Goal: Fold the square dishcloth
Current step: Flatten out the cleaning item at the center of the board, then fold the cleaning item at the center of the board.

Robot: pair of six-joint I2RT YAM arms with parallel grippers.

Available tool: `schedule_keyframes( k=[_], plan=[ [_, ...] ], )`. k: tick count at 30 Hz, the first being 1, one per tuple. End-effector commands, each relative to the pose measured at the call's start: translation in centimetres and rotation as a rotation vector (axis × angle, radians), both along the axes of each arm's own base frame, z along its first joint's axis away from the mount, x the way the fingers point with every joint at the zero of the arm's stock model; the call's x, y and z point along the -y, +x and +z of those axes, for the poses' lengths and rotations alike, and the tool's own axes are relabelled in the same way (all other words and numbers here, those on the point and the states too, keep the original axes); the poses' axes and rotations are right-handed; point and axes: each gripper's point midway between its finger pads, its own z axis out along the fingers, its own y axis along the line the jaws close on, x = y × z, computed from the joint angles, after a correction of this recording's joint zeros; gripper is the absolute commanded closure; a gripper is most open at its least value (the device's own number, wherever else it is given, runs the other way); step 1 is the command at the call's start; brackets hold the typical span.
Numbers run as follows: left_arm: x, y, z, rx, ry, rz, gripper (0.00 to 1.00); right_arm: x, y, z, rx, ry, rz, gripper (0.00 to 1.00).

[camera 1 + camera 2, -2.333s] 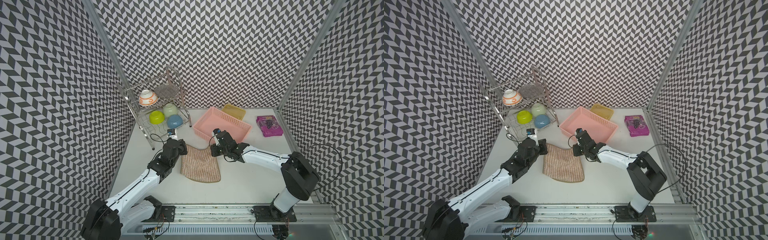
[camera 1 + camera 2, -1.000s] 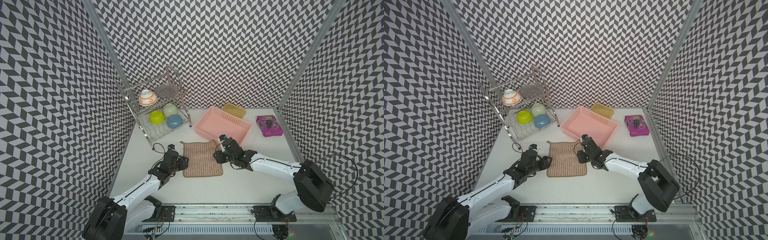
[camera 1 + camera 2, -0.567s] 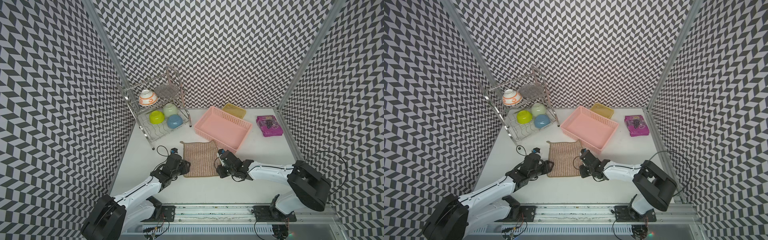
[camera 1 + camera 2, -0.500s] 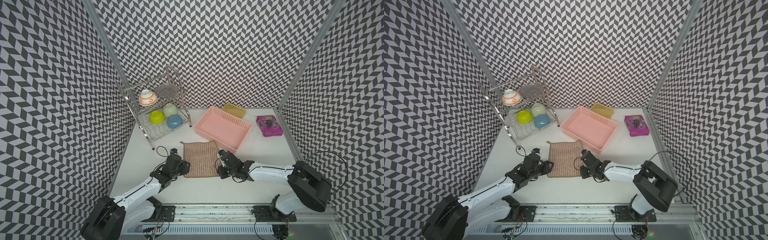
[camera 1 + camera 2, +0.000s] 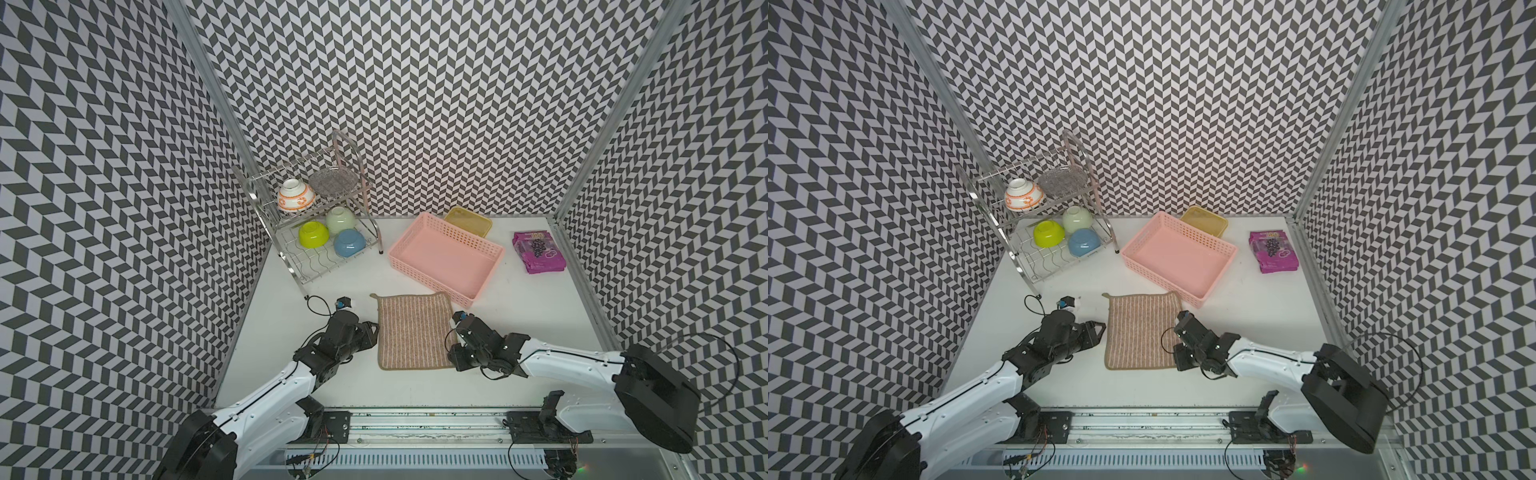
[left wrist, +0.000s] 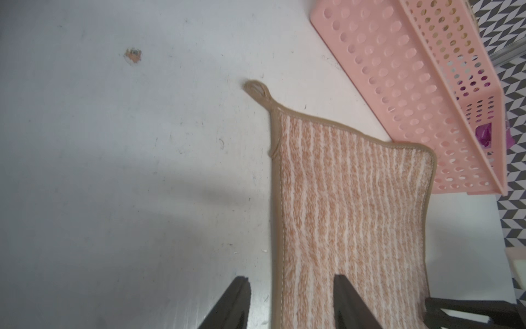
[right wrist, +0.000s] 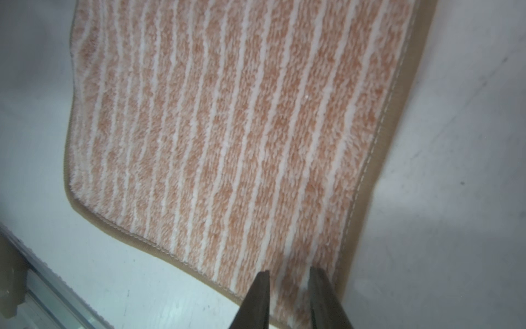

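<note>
- The square dishcloth lies flat and unfolded on the surface, between my two arms. Its far right corner sits close beside the near corner of the pink basket, and its hanging loop is at the far left corner.
- The left jaws stand open about midway along the cloth's left side. In the left wrist view one fingertip is over bare surface and the other is over the pile, with the hem running between them.
- The right jaws are at the near right corner, opening, with a narrow gap so far and pile showing between the tips. They are no longer pinching the cloth.
- I judge the step in hand to be letting go after spreading the cloth flat; no fold shows yet.
- To make the first fold well I want matched grips on one edge. I'd bring the left jaws toward the near left corner, work one tip under the hem and close on a single layer.
- Then I'd lift both corners just clear, carry them level to the far edge and lay hem on hem.
- The risks I see are soft pile slipping from a shallow pinch and the pink basket crowding the landing spot.
</note>
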Motion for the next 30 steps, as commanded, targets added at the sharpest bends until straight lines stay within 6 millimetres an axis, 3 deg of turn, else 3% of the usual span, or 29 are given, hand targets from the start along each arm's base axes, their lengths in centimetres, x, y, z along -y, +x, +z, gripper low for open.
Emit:
schedule_keyframes(
  k=[1, 6, 11, 18, 30],
  plan=[
    [0.1, 1.8, 2.6, 0.079, 0.009, 0.033, 0.46, 0.2, 0.9, 1.9, 0.05, -0.014, -0.024, 0.69],
    [0.7, 4.8, 3.9, 0.125, 0.087, 0.036, 0.44, -1.0, 5.4, 6.7, 0.225, 0.001, -0.101, 0.55],
    [1.8, 8.1, 4.2, 0.145, 0.187, 0.001, 0.45, -1.9, 10.0, 8.8, 0.313, 0.017, -0.131, 0.58],
    [1.9, 11.8, 3.0, 0.102, 0.249, -0.03, 0.44, -2.9, 14.4, 7.1, 0.304, -0.035, -0.098, 0.58],
    [1.6, 13.1, -0.2, 0.011, 0.264, -0.032, 0.4, -0.8, 20.3, 4.1, 0.284, -0.113, -0.177, 0.54]
  ],
)
